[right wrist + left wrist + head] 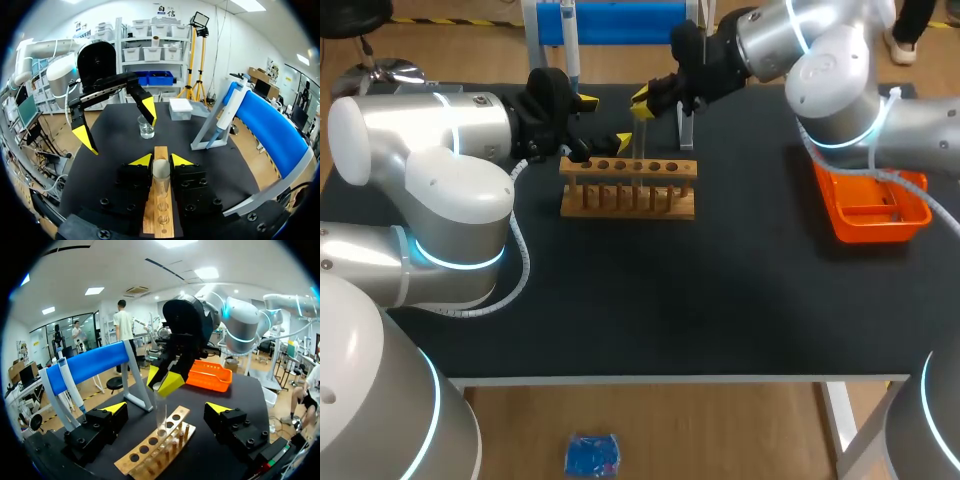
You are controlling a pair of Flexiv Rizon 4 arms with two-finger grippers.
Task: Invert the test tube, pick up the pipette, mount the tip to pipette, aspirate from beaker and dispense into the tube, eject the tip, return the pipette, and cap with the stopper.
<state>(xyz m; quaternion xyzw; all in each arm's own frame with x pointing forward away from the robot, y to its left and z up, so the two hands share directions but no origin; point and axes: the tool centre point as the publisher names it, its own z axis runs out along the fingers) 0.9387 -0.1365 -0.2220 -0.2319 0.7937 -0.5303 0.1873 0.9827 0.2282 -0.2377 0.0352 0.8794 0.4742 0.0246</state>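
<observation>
Right wrist view: right gripper [161,161] clamps clear glass test tube [161,174] at wooden rack [161,222]; left gripper [166,408] gapes wide; white pipette [226,111] untouched, so likely first step only.

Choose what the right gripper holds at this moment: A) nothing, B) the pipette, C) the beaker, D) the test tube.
D: in the right wrist view the right gripper has both fingers pressed on the test tube from two sides at the wooden rack, while the pipette hangs on the blue stand.
</observation>
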